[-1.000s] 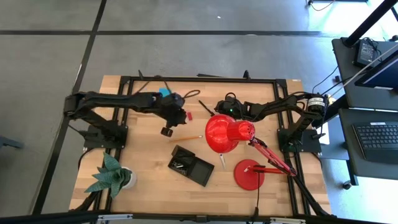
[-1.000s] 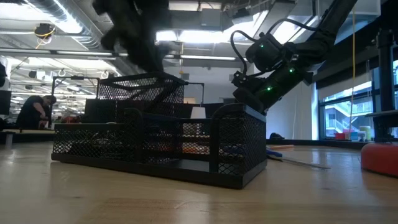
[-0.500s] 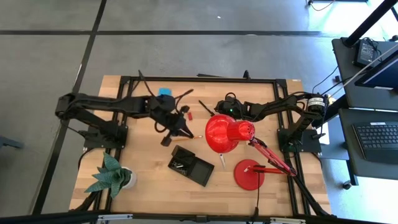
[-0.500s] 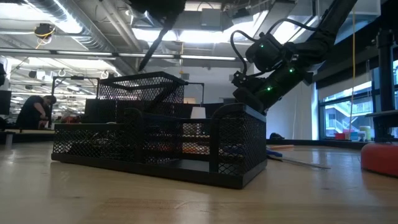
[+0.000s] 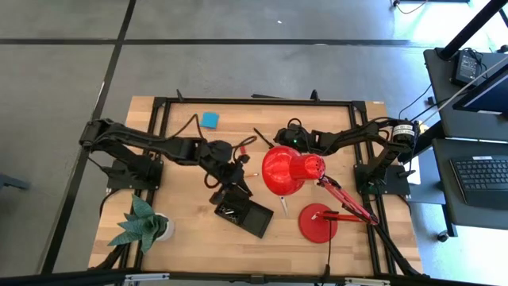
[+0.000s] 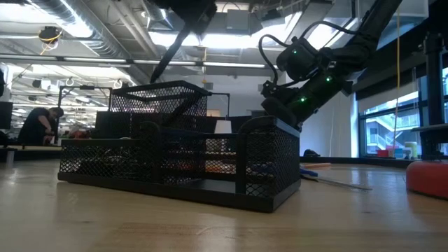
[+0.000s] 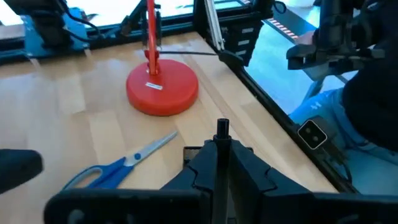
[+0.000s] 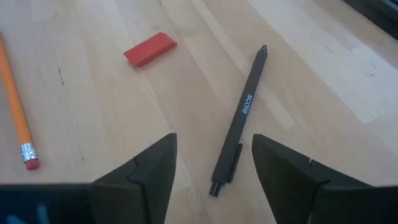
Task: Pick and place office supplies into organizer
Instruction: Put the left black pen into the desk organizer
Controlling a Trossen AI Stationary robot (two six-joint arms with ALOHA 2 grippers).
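Note:
My left gripper (image 5: 235, 184) is shut on a thin black pen (image 6: 173, 50) just above the far side of the black mesh organizer (image 5: 244, 210), which also shows in the low view (image 6: 182, 154). My right gripper (image 8: 214, 162) is open and empty, hovering by the lamp shade's far side (image 5: 279, 137) over a second black pen (image 8: 241, 118). That pen lies flat on the table. A red piece (image 8: 149, 48) and a pencil (image 8: 15, 106) lie flat near it. A blue sticky pad (image 5: 209, 120) lies at the far side. Blue-handled scissors (image 7: 118, 168) lie near the lamp base. My left gripper pinches the black pen's shaft (image 7: 221, 163) between its two fingers. The pen runs along the fingers, and its end (image 7: 222, 126) sticks out past the fingertips. The fingers slant downward from above. The pen hangs slanted below the gripper (image 6: 185, 10), clear of the organizer and table.
A big red desk lamp stands right of the organizer, its shade (image 5: 290, 171) over the table's middle and its round base (image 5: 317, 222) near the front right. A green paper plant (image 5: 143, 222) stands at the front left. A black frame (image 5: 262, 102) runs round the table.
My left gripper has gone toward the table's near edge and right, from the far middle to the organizer's far side, carrying the black pen, which now slants down over the organizer. My right arm has kept still.

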